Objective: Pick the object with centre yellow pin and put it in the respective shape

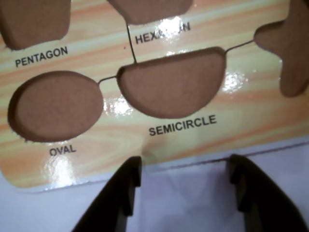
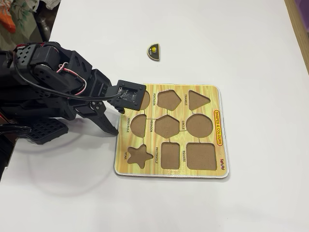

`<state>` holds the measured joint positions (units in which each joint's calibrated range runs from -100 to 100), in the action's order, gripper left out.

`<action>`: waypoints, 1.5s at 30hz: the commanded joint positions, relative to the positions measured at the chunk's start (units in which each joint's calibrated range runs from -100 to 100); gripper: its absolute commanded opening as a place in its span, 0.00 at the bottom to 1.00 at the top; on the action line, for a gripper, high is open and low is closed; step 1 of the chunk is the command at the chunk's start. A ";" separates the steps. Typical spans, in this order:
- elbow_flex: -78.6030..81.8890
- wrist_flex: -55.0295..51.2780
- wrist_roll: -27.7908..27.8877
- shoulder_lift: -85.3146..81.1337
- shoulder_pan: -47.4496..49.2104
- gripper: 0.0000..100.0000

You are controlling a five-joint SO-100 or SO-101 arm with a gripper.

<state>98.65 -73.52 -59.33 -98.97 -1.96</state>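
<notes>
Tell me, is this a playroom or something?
Probably a home or hobby tabletop: a plain white table, a kids' shape puzzle board with its semicircle piece lying apart, and clutter at the corner.

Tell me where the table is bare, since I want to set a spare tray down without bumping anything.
In the fixed view, the table is bare right of the semicircle piece and above the puzzle board. The strip below the board is free too. The left side is crowded: the arm and its open gripper sit against the board's left edge.
</notes>
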 commanded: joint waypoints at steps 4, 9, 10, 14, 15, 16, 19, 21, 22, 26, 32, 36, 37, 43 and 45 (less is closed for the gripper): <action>0.45 -1.07 0.29 0.64 -0.57 0.21; 0.36 -1.07 0.18 0.64 -0.57 0.21; 0.00 -1.24 0.13 0.73 -0.38 0.21; -0.54 -1.15 0.13 0.89 -0.09 0.21; -1.35 -1.33 0.18 1.06 -0.09 0.21; -2.34 -1.41 0.29 1.73 -0.09 0.21; -7.55 -1.41 0.29 8.01 -0.09 0.21; -11.51 -1.41 0.29 13.53 0.01 0.21; -13.31 -1.41 0.34 15.96 0.01 0.21; -21.58 -1.50 0.39 25.91 1.28 0.21; -31.74 -1.50 0.39 37.71 5.19 0.21; -39.03 -1.50 0.39 45.58 8.70 0.21; -40.65 -1.59 0.39 47.17 9.58 0.21; -50.99 -1.59 0.44 55.62 15.54 0.21; -53.69 -1.59 0.44 59.05 18.18 0.21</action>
<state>51.35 -75.49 -59.13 -43.81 12.63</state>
